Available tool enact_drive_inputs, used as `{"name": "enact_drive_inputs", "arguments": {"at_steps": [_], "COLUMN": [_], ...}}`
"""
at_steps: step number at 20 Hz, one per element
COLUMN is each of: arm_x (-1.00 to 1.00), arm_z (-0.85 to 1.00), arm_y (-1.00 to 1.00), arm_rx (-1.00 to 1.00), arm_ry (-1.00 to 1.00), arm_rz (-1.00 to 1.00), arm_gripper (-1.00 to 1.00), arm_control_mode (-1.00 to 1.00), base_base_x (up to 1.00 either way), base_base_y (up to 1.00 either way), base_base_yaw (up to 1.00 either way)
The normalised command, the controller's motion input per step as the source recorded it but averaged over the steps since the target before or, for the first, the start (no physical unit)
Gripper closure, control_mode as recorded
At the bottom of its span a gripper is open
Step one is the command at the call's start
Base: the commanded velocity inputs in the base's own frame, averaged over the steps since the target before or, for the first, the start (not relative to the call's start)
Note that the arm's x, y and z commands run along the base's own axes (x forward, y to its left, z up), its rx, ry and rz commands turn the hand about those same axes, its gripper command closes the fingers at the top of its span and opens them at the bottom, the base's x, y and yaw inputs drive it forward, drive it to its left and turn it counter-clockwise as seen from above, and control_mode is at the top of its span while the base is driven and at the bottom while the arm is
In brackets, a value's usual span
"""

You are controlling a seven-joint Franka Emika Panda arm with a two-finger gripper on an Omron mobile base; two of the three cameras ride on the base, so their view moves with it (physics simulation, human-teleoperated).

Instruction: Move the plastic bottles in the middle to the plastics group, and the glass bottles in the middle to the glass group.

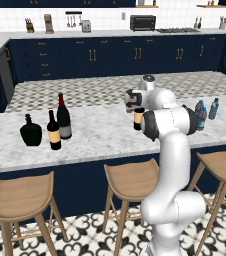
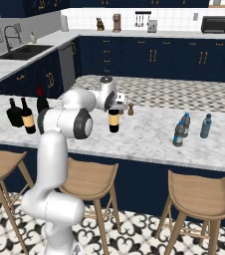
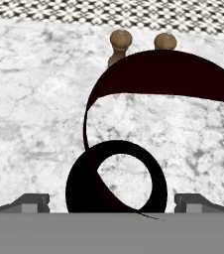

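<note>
Gripper [image 2: 115,105] fingers spread wide directly above the upright dark yellow-labelled wine bottle [image 2: 114,121], mid white marble surface [image 2: 149,134]; its long axis vertical, neck up. Two brown wooden shakers [image 3: 121,42] beyond.

Rendered home kitchen, open plan. Navy base cabinets [image 1: 110,55] with brass handles along the back wall, white tile behind. On the back counter: toaster oven [image 1: 142,22], toaster [image 1: 86,26], knife block [image 1: 30,26], hanging utensils [image 1: 73,20]. Sink with tall faucet [image 2: 10,37] on the side run, seen in the right base view. Long marble-topped island [image 1: 100,132] in front, three wooden bar stools [image 1: 135,182] tucked under its edge. Patterned black-and-white floor tile [image 1: 85,235] below, checkered tile beyond the island. Two wooden salt and pepper mills [image 3: 120,44] on the marble in the hand view.
</note>
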Motion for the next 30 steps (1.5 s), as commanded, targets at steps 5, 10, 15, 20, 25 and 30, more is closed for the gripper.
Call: {"name": "enact_drive_inputs", "arguments": {"at_steps": [5, 10, 15, 20, 25, 30], "arm_x": [0.00, -0.03, -0.23, -0.16, -0.38, -0.35], "arm_z": [0.00, 0.00, 0.18, 0.29, 0.02, 0.00], "arm_y": [0.00, 0.00, 0.16, 0.43, 0.52, 0.94], "arm_rx": [0.00, 0.00, 0.00, 0.00, 0.00, 0.00], "arm_ry": [0.00, -0.01, -0.09, 0.00, 0.00, 0.00], "arm_rz": [0.00, 0.00, 0.06, 0.23, 0.29, 0.23], "arm_gripper": [1.00, 1.00, 1.00, 1.00, 1.00, 1.00], "arm_control_mode": [-1.00, -1.00, -1.00, -1.00, -1.00, -1.00], "base_base_x": [0.00, 0.00, 0.00, 0.00, 0.00, 0.00], "base_base_y": [0.00, 0.00, 0.00, 0.00, 0.00, 0.00], "base_base_yaw": [0.00, 0.00, 0.00, 0.00, 0.00, 0.00]}}
